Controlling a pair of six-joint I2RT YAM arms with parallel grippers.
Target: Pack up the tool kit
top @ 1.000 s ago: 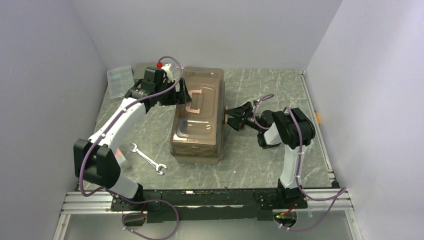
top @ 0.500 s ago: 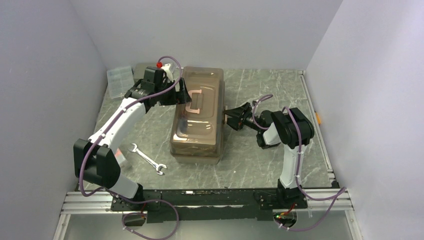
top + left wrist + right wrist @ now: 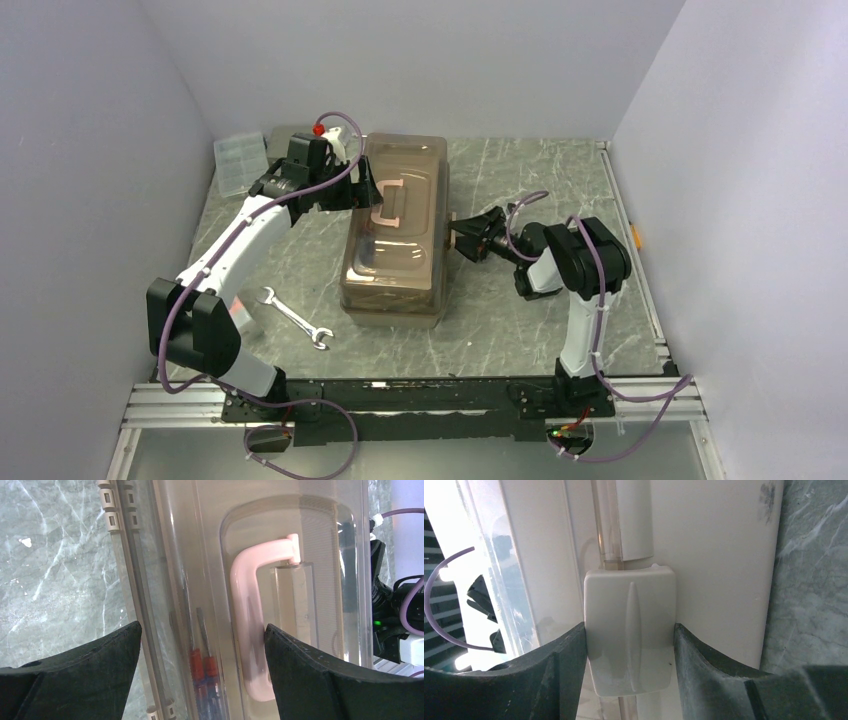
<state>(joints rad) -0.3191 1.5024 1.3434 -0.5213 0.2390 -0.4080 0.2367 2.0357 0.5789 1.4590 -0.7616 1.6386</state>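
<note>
Currently, toolbox (image 3: 395,270): centre of table (image 3: 500,310), lid (image 3: 405,160) closed.
Left gripper (image 3: 202,670): toolbox's 10 o'clock, spread wide, pink handle (image 3: 244,630) between.
Right gripper (image 3: 629,632): toolbox's 3 o'clock, clamped on latch (image 3: 629,595).
Wrench (image 3: 293,317): toolbox's 8 o'clock, apart.

The toolbox (image 3: 395,235) lies mid-bench (image 3: 500,320), its length running away from the arm bases. A compartmented organiser box (image 3: 238,163) sits at the far left corner, well apart from a wrench (image 3: 293,318) lying near left, just before the toolbox's near left corner. The left pincer (image 3: 365,192) spans the lid's left part beside the handle (image 3: 388,203), above screwdrivers (image 3: 202,665) inside. The right pincer (image 3: 458,238) meets the right wall, the latch (image 3: 630,635) between its fingers.
</note>
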